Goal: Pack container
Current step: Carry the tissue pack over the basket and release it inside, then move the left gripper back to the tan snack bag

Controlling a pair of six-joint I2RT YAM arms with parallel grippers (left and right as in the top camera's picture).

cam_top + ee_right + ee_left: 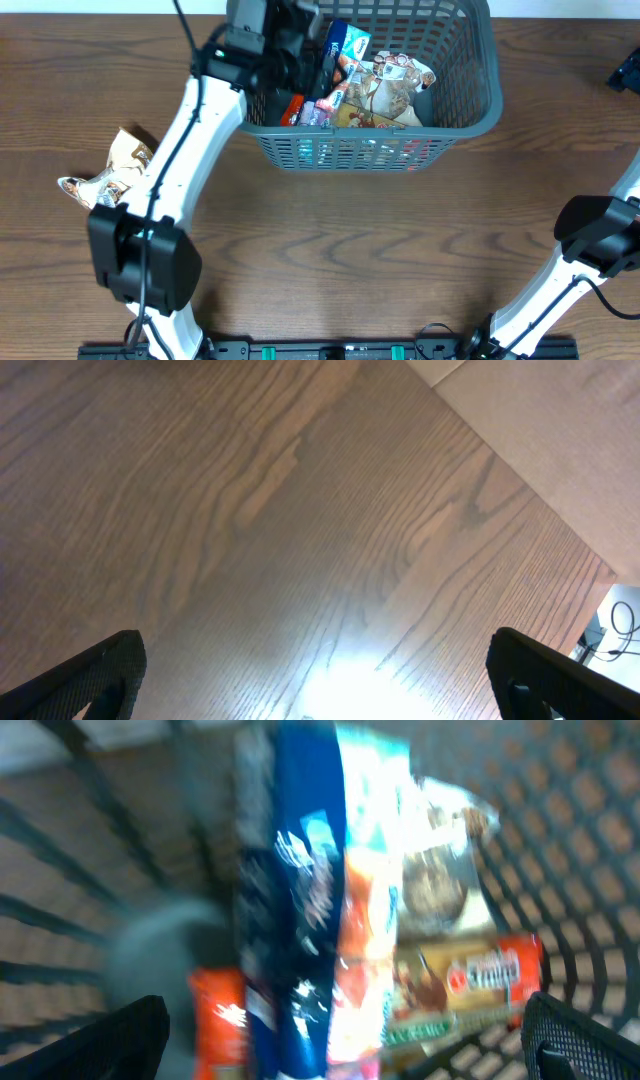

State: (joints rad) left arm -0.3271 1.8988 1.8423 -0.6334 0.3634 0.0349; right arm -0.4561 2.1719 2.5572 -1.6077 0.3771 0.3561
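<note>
The dark grey lattice container [470, 125] stands at the back middle of the table and holds several snack packets, among them a blue one [347, 42] and a beige bag [390, 85]. My left gripper [300, 45] reaches into its left half. In the blurred left wrist view the gripper [345, 1040] is open, its fingers wide apart over a dark blue packet [295, 920], a pale orange packet [365, 940] and a red-and-tan packet [470, 985], with the container wall [580, 870] behind. My right gripper [320, 680] is open and empty over bare wood.
A beige printed snack bag [110, 175] lies on the table at the left, beside the left arm. The right arm's base links [595, 235] stand at the right edge. A dark object [626, 70] sits at the far right edge. The table corner [600, 575] shows in the right wrist view.
</note>
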